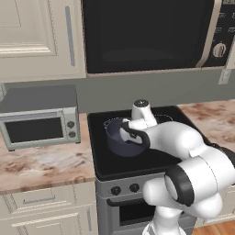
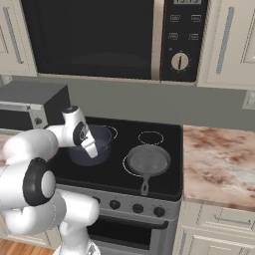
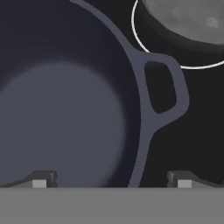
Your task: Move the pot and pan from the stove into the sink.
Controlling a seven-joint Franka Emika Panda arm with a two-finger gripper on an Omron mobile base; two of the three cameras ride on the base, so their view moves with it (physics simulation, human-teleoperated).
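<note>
Hovering over pot [image 3: 65,109] on stove [image 2: 164,187]; gripper [image 3: 111,181] jaws gaping wide, straddling rim near loop handle [image 3: 164,87]; lowering squarely is advisable before closing.

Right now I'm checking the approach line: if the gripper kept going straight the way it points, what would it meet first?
Most likely the pot: the open gripper straddles its rim wall beside the loop handle. Depth is hard to judge, but nothing lies between.

The pot [image 3: 65,109] looks like smooth matt blue-grey metal, the pan [image 2: 148,160] a duller, faintly mottled grey, the stove [image 2: 167,134] glossy black glass with a brushed steel front, and the counter [image 1: 41,165] polished speckled stone.
</note>
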